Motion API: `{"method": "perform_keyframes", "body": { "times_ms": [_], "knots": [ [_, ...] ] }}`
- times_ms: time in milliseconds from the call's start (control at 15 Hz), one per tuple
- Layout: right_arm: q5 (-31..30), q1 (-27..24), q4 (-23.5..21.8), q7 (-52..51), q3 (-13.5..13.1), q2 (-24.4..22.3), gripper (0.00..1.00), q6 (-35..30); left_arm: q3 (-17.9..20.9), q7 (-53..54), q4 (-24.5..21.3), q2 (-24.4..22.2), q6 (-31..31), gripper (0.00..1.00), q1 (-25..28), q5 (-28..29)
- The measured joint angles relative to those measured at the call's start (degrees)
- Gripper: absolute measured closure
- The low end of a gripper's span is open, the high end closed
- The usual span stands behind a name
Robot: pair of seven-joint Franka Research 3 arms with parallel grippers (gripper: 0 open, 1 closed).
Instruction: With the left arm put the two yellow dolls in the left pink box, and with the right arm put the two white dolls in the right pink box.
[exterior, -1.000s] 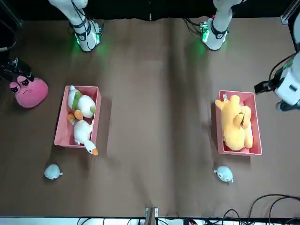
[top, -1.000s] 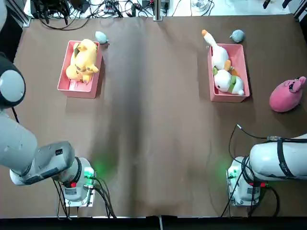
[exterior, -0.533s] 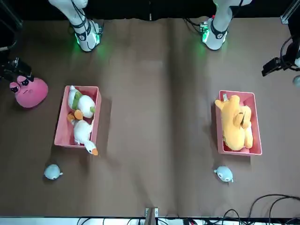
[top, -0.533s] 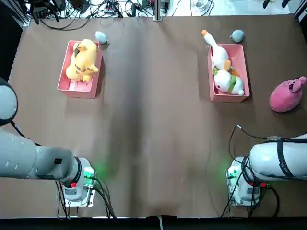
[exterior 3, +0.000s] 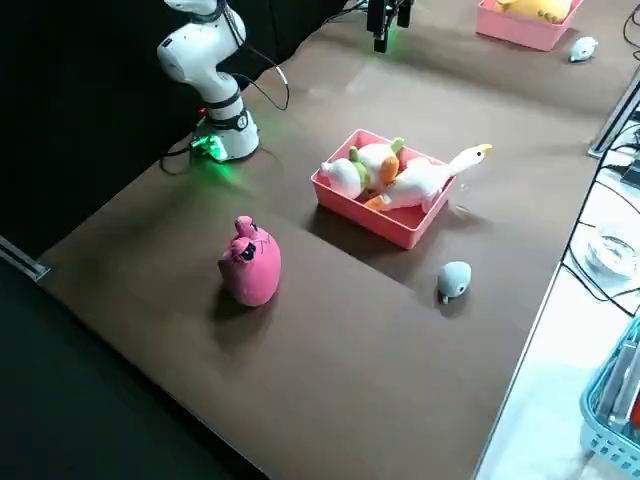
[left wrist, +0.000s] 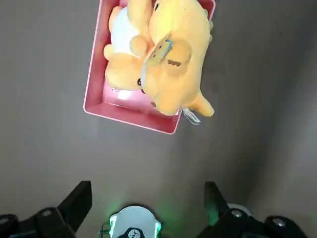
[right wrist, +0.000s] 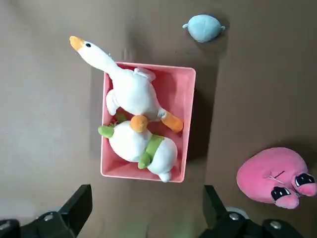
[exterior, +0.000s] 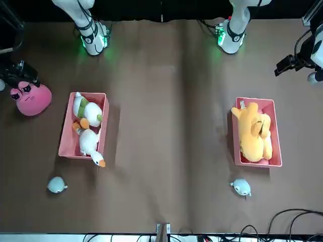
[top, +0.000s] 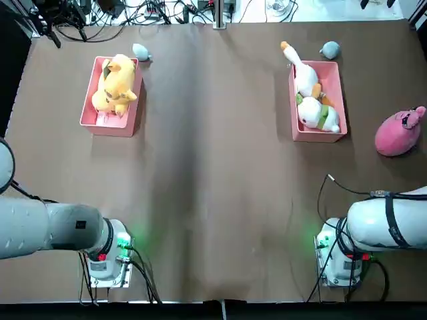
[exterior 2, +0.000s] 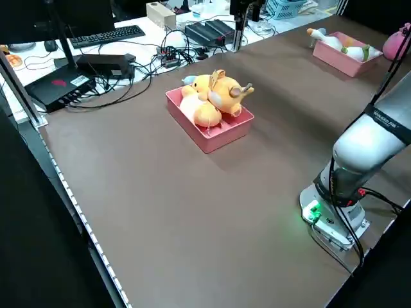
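Both yellow dolls (top: 116, 83) lie together in the left pink box (top: 131, 113), also seen as dolls (left wrist: 166, 64) in the box (left wrist: 130, 117). The white goose (top: 304, 72) and the rounder white doll with green trim (top: 317, 113) lie in the right pink box (top: 337, 80); the goose's head hangs over the far rim. My left gripper (left wrist: 146, 192) hangs open and empty, high above the table, back from its box. My right gripper (right wrist: 146, 194) is likewise open and empty, high up. The left arm (top: 40, 225) and right arm (top: 385, 221) are folded near their bases.
A round pink plush (top: 399, 132) sits on the table right of the right box. One small grey-blue plush (top: 140, 51) lies by the left box's far corner, another (top: 329, 49) beyond the right box. Cables run along the far edge.
The left arm has drawn back toward the table's left edge, its elbow sliding out of the top view. The dolls, boxes and right arm have not moved.
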Motion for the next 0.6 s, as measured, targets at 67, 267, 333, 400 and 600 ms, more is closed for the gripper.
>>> {"method": "perform_keyframes", "body": {
  "times_ms": [67,267,333,400,600],
  "knots": [
    [0.0,0.1,0.0,0.0,0.0,0.0,0.02,0.1,0.0,0.0,-0.1,0.0,0.4,0.00,-0.1,0.0],
    [0.0,0.1,0.0,0.0,0.0,0.0,0.03,0.9,0.0,0.0,0.8,0.5,1.8,0.00,-0.2,0.0],
    [0.0,0.1,0.0,0.0,0.0,0.0,0.03,1.5,0.0,0.0,1.8,0.8,2.1,0.00,-0.1,0.0],
    [0.0,0.1,0.0,0.0,0.0,0.0,0.03,1.8,0.1,0.0,2.8,1.1,2.4,0.00,-0.1,0.0],
    [0.0,0.3,0.0,0.2,0.0,0.0,0.02,1.9,0.1,-0.2,4.7,2.3,2.7,0.00,-0.4,0.3]
  ]
}}
